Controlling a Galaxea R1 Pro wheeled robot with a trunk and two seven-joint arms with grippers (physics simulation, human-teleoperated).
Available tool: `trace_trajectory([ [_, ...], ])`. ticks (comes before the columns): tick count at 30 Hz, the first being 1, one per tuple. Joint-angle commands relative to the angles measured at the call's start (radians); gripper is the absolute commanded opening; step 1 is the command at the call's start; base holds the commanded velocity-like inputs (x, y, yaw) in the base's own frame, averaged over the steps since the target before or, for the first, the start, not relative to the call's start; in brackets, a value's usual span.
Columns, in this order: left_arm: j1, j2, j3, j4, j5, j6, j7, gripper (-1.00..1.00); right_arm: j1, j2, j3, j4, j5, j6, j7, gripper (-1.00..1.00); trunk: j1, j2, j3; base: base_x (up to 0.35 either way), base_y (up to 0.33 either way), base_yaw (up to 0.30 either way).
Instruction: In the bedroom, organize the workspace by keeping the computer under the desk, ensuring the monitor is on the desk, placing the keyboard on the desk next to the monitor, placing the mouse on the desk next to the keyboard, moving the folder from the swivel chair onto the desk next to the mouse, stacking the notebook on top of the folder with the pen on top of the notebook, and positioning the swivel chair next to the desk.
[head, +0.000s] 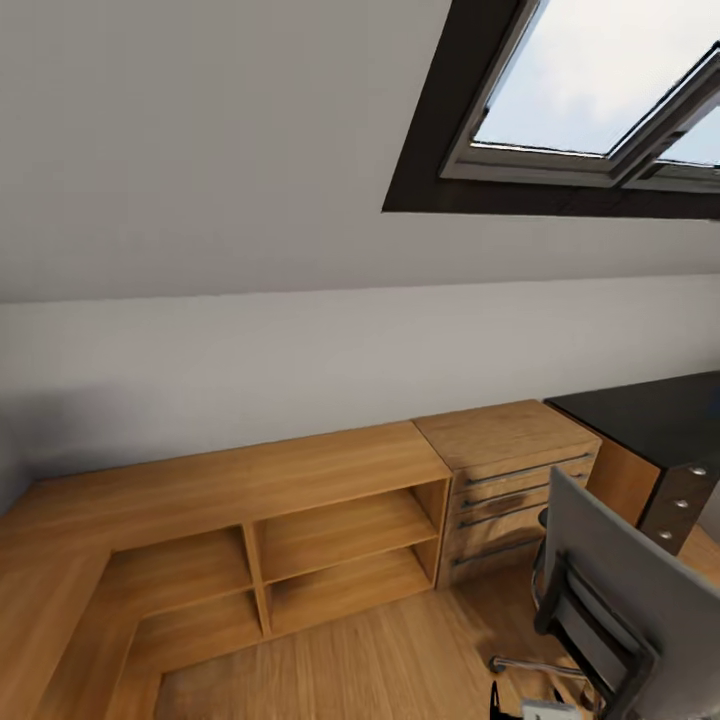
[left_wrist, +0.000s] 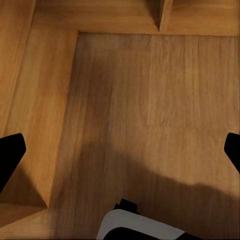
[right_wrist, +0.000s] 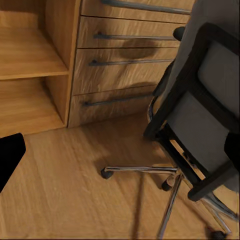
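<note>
A low light-wood shelf unit (head: 300, 520) with open compartments is seen along the far wall, and it is continued around the corner at the left. Just to its right, touching it, a wooden drawer chest (head: 510, 480) with dark bar handles is placed. Further right, the glossy black desk (head: 650, 415) is seen, its drawer unit fitted with round silver knobs (head: 682, 503). The swivel chair (head: 610, 580) is shown from behind at the near right, its grey back turned to the camera and part of its chrome base visible on the wood floor (head: 400, 660). A skylight (head: 600, 90) is set in the sloped ceiling at the upper right. A small dark and white shape at the bottom edge may be part of the robot.
</note>
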Motion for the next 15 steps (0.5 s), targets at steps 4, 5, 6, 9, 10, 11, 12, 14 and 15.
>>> trace_trajectory([
  [4, 0.001, 0.001, -0.009, -0.001, 0.007, -0.002, 0.008, 1.0, 0.0, 0.001, -0.002, 0.0, -0.004, 0.014, 0.002, 1.0, 0.0, -0.001, -0.006, -0.259, 0.005, -0.135],
  [5, 0.001, 0.001, -0.009, -0.001, 0.007, -0.002, 0.008, 1.0, 0.0, 0.001, -0.003, 0.0, -0.004, 0.017, 0.003, 1.0, 0.0, -0.001, -0.007, -0.166, 0.002, -0.129],
  [6, 0.001, 0.001, -0.009, -0.001, 0.007, -0.002, 0.008, 1.0, 0.0, 0.001, -0.004, 0.0, -0.004, 0.018, 0.004, 1.0, 0.0, -0.001, -0.009, -0.133, 0.002, -0.128],
  [9, 0.001, 0.001, -0.009, -0.001, 0.007, -0.002, 0.008, 1.0, 0.0, 0.001, -0.005, 0.0, -0.004, 0.022, 0.006, 1.0, 0.0, -0.001, -0.013, -0.086, 0.001, -0.127],
  [10, 0.001, 0.001, -0.009, -0.001, 0.007, -0.002, 0.008, 1.0, 0.0, 0.001, -0.006, 0.0, -0.004, 0.022, 0.006, 1.0, 0.0, -0.001, -0.014, -0.054, 0.001, -0.126],
  [11, 0.001, 0.001, -0.009, -0.001, 0.007, -0.002, 0.008, 1.0, 0.0, 0.001, -0.006, 0.0, -0.004, 0.023, 0.006, 1.0, 0.0, -0.001, -0.016, -0.044, 0.001, -0.125],
  [12, 0.001, 0.001, -0.009, -0.001, 0.007, -0.003, 0.008, 1.0, 0.0, 0.001, -0.006, 0.0, -0.004, 0.023, 0.006, 1.0, 0.0, -0.001, -0.017, -0.035, 0.0, -0.125],
  [14, 0.001, 0.001, -0.009, -0.001, 0.007, -0.003, 0.008, 1.0, 0.0, 0.001, -0.006, 0.0, -0.004, 0.024, 0.007, 1.0, 0.0, -0.001, -0.02, -0.025, 0.0, -0.125],
  [15, 0.001, 0.001, -0.009, -0.001, 0.007, -0.003, 0.008, 1.0, 0.0, 0.001, -0.006, 0.0, -0.004, 0.024, 0.007, 1.0, 0.0, -0.001, -0.021, -0.018, 0.0, -0.125],
])
